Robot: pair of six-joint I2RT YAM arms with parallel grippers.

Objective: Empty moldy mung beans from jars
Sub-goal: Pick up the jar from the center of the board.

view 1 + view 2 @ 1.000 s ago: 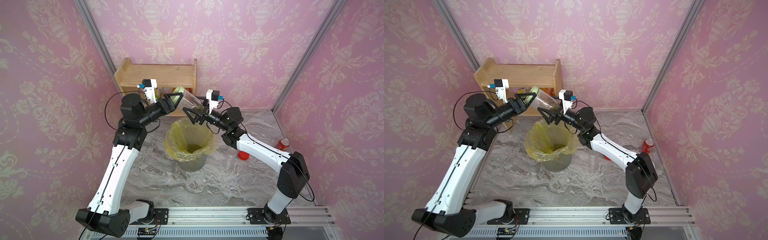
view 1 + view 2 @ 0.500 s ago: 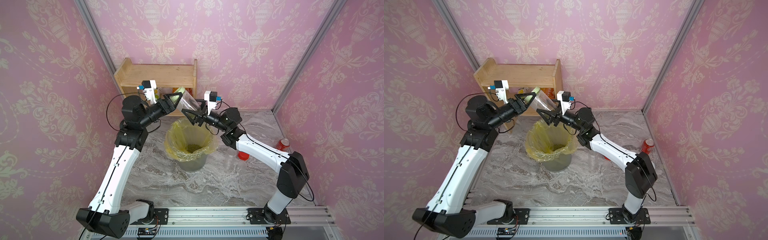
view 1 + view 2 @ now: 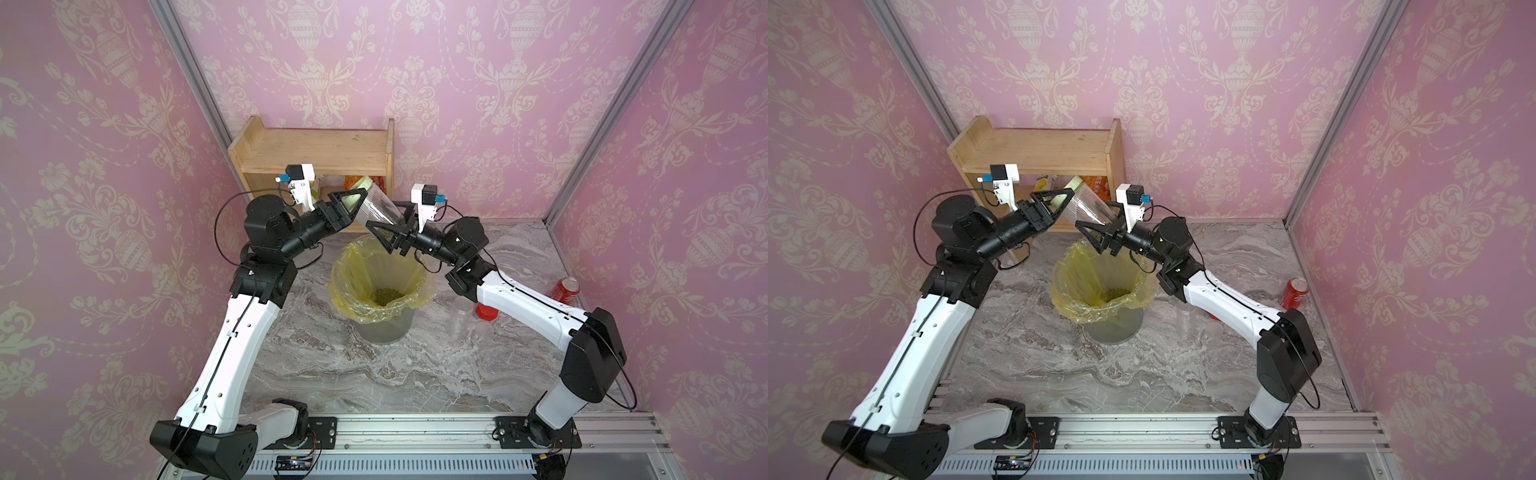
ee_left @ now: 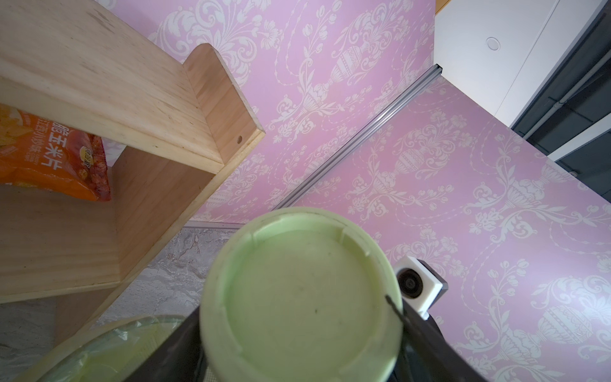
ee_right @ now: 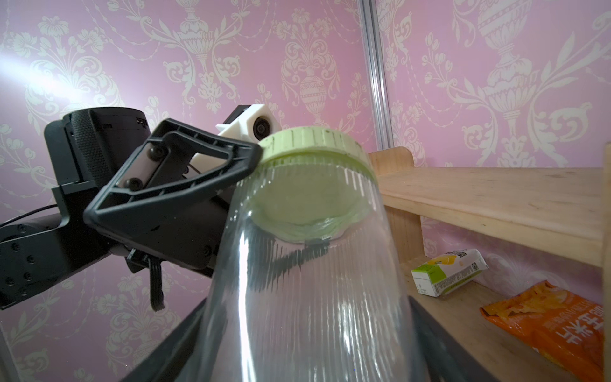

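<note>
The mung beans [image 3: 388,296] lie as one dull green heap at the bottom of the single grey bin lined with a yellow bag [image 3: 347,270], shown only in the top views. Above the bin's far rim one clear ribbed plastic jar [image 3: 381,207] hangs tilted, its pale-green screw lid [image 4: 301,297] uppermost and on. The left gripper [image 3: 358,198] is clamped on that lid. The left wrist view shows the lid's flat face, and the right wrist view shows its rim against a black finger [image 5: 172,195]. The right gripper [image 3: 383,218] grasps the jar's clear wall; a second ago its jaws stood wider. One red soda can [image 3: 566,289] stands on the marble counter [image 3: 374,374]. The wooden shelf [image 3: 316,149] holds one orange snack bag [image 5: 555,330] and one small carton [image 5: 449,271].
</note>
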